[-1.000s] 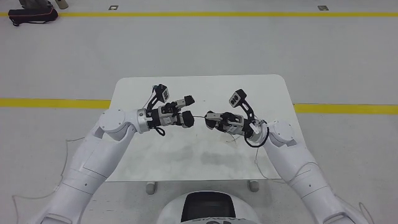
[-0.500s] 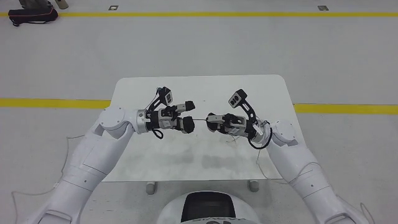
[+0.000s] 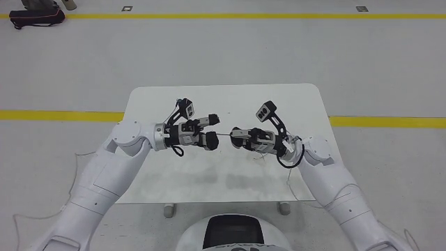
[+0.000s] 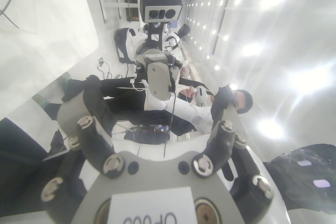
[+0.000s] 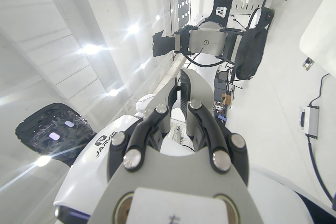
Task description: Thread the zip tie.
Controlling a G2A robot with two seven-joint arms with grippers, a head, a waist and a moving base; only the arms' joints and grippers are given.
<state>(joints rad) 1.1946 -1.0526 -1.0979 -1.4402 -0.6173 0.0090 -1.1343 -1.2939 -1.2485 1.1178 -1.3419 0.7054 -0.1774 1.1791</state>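
A thin black zip tie [image 3: 224,133] stretches level above the white table [image 3: 153,104], between my two grippers. My right gripper [image 3: 234,134] is shut on one end of it. In the right wrist view, the pads [image 5: 187,88] press together and the zip tie [image 5: 195,55] runs off toward the other arm. My left gripper [image 3: 211,130] faces it, open, with one finger on each side of the tie's free end. In the left wrist view, its fingers [image 4: 88,93] stand wide apart around the right gripper [image 4: 157,78].
A clear plastic sheet [image 4: 15,12] with black strands on it lies flat on the table, below the right arm. Both arms hover over the table's middle. A black bag [image 3: 35,12] sits far off on the floor.
My left gripper shifted slightly toward the table's near side, lining up with the tie. It is still moving slowly. The right gripper has barely moved.
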